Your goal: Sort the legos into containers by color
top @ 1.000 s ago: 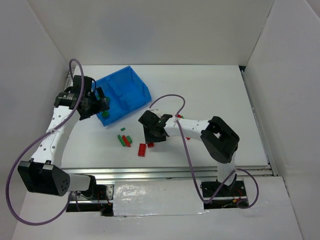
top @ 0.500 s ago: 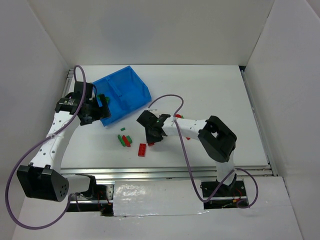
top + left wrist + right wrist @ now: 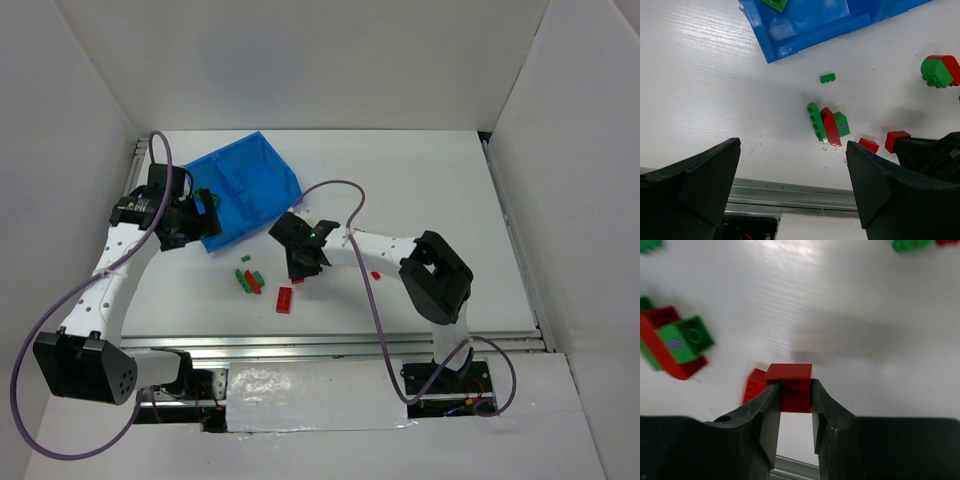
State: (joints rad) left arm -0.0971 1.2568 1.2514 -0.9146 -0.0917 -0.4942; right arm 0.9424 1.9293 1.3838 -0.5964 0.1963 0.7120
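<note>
My right gripper (image 3: 792,390) is shut on a small red lego (image 3: 790,382), held just above the white table; in the top view this gripper (image 3: 300,266) hangs right of the loose pile. A second red lego (image 3: 754,385) lies on the table right beside the held one. A joined red-green cluster (image 3: 829,125) and a tiny green lego (image 3: 827,78) lie below the blue bin (image 3: 250,185), the containers. My left gripper (image 3: 792,155) is open and empty at the bin's near left corner (image 3: 203,208). Some green legos rest inside the bin.
A red-green rounded pair (image 3: 940,70) lies right of the pile, and a red lego (image 3: 285,299) sits nearer the front rail (image 3: 340,345). Another red piece (image 3: 375,275) lies under the right forearm. White walls enclose the table on three sides.
My right gripper closed on the red lego and shifted slightly up and left with it. The left gripper drew in toward the bin's corner, then held still, open.
</note>
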